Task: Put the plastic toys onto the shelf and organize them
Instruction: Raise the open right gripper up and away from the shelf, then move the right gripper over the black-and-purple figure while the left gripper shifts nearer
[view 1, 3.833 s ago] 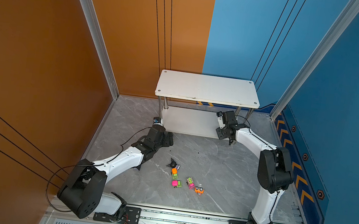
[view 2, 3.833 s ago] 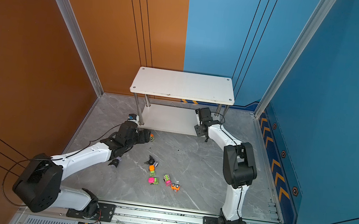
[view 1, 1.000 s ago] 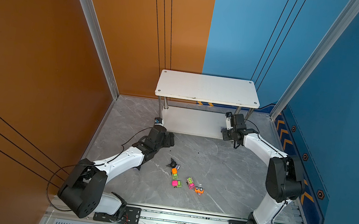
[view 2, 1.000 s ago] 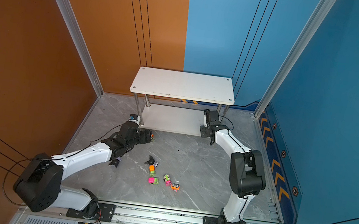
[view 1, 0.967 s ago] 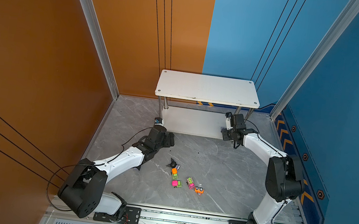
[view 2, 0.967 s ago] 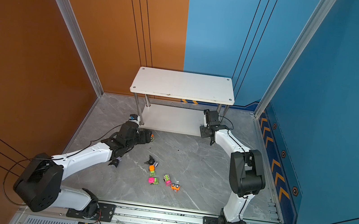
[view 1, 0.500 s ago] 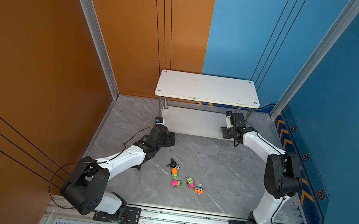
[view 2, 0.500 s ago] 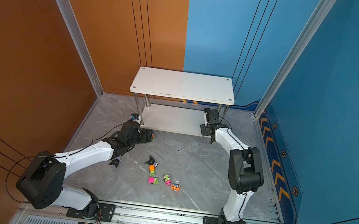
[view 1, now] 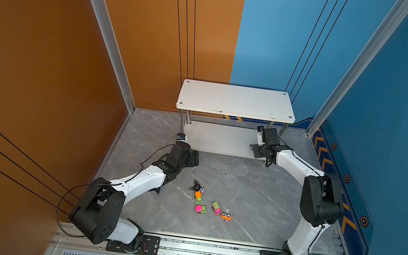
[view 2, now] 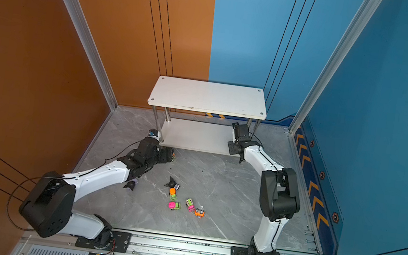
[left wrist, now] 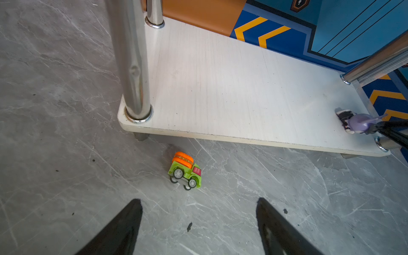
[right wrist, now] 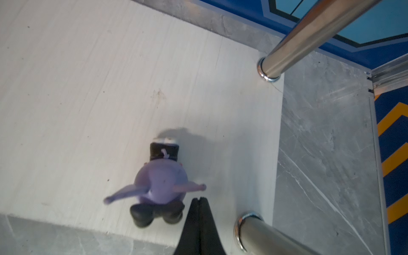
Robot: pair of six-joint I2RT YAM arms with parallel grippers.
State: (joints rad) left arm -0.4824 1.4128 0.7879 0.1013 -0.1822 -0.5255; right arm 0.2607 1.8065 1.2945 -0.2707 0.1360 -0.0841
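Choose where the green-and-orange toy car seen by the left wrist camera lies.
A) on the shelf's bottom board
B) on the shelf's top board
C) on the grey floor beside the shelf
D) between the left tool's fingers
C: the toy car rests on the grey floor, just off the shelf's bottom board and ahead of the open left tool.

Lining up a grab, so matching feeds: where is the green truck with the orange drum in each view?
In a top view: green truck peeks out beside the left pincer.
In a top view: hidden behind that pincer.
Left wrist: centre, on the floor.
Right wrist: absent.
Landmark: shelf's lower board.
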